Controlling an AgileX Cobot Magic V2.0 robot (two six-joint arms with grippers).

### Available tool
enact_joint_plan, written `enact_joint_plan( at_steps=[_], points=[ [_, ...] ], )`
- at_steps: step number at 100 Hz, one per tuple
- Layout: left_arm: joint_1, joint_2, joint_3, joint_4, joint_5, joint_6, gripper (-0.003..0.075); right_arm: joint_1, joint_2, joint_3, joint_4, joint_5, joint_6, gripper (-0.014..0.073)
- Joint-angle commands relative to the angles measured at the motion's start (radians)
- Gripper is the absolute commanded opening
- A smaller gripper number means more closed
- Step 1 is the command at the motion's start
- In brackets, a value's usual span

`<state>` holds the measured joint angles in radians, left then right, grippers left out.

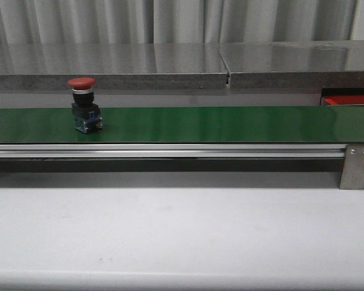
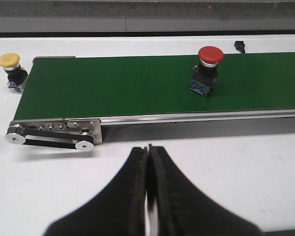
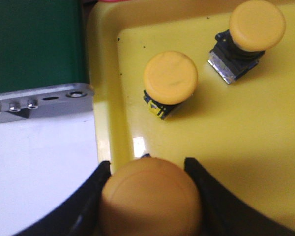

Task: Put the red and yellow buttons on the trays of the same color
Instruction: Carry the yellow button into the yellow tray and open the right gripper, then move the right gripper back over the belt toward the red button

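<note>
Two tools show only in their own wrist views. The left tool fills the bottom centre of its frame with its jaws pressed together on nothing, above the white tabletop. Beyond it the green belt runs across the frame. A red button stands upright on the belt at upper right, and a yellow button stands on the tabletop just off the belt's end at upper left. A small dark object, too small to identify, lies past the belt's far edge.

The right tool sits at the bottom of its frame, clamped on a yellow button whose cap bulges between the black fingers, over the near part of the yellow tray. Farther in, two more yellow buttons rest on the tray floor, apart from each other: one near the centre, the other at upper right. The belt's metal end bracket lies at left, beside the tray rim.

In the front view the tabletop fills the lower half, the belt crosses the middle with the red button on its left part, and a red tray peeks out at the far right edge behind the belt.
</note>
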<state>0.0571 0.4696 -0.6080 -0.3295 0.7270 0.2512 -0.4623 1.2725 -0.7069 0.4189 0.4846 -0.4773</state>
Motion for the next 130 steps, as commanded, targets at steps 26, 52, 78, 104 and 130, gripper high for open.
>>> enact_joint_plan(
  at_steps=[26,52,78,104,130],
  points=[
    [-0.009,0.003,-0.024,-0.023,-0.066,-0.002,-0.0020,-0.006,0.123,0.005,0.048,-0.132,0.001,0.0111],
    [-0.009,0.003,-0.024,-0.023,-0.066,-0.002,-0.0020,-0.006,0.193,0.005,0.053,-0.143,0.001,0.0115],
    [-0.009,0.003,-0.024,-0.023,-0.066,-0.002,-0.0020,-0.006,0.200,0.005,0.053,-0.141,0.001,0.0288],
    [-0.009,0.003,-0.024,-0.023,-0.066,-0.002,-0.0020,-0.006,0.194,0.002,0.067,-0.131,0.001,0.0506],
    [-0.009,0.003,-0.024,-0.023,-0.066,-0.002,-0.0020,-0.006,0.120,-0.001,0.069,-0.116,0.001,0.0506]
  ],
)
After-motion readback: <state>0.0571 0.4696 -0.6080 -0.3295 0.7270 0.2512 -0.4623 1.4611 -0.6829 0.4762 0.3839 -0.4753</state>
